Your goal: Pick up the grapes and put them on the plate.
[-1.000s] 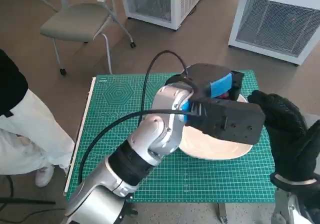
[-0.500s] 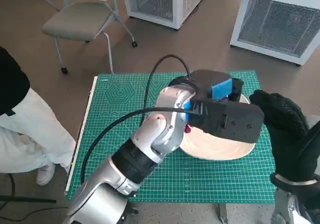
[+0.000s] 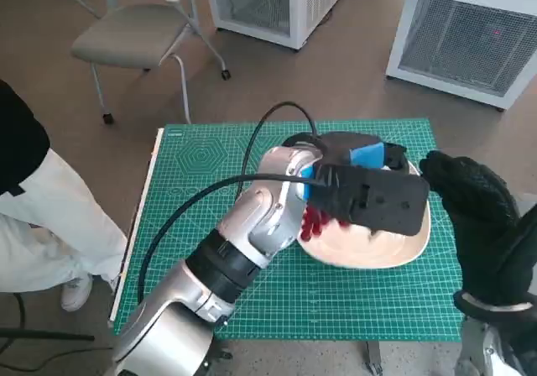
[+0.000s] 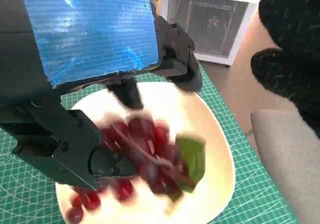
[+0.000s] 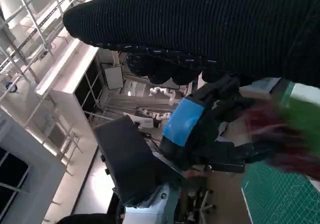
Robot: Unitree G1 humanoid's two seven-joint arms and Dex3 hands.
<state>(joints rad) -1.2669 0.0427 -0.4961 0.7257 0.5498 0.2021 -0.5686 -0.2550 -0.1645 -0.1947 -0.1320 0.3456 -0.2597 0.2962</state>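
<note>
A bunch of red grapes [image 3: 315, 222] with a green leaf shows under my left hand [image 3: 369, 183], over the white plate [image 3: 394, 246] on the right side of the mat. In the left wrist view the grapes [image 4: 150, 154] are motion-blurred just above the plate [image 4: 215, 149], between the spread black fingers [image 4: 100, 164], and no finger visibly touches them. In the right wrist view they are a red and green blur [image 5: 270, 124] below the blue-taped left hand [image 5: 185, 124]. My gloved right hand [image 3: 470, 208] hovers beside the plate's right edge, holding nothing.
The green cutting mat [image 3: 210, 183] covers the small table. A person in white trousers [image 3: 33, 200] stands close at the left. A grey chair [image 3: 134, 32] and white cabinets [image 3: 470, 40] stand beyond the table's far edge.
My left hand has sunk lower over the plate. The grapes, hidden under the hand before, now show below it and blur as they move towards the plate. The right hand stays put.
</note>
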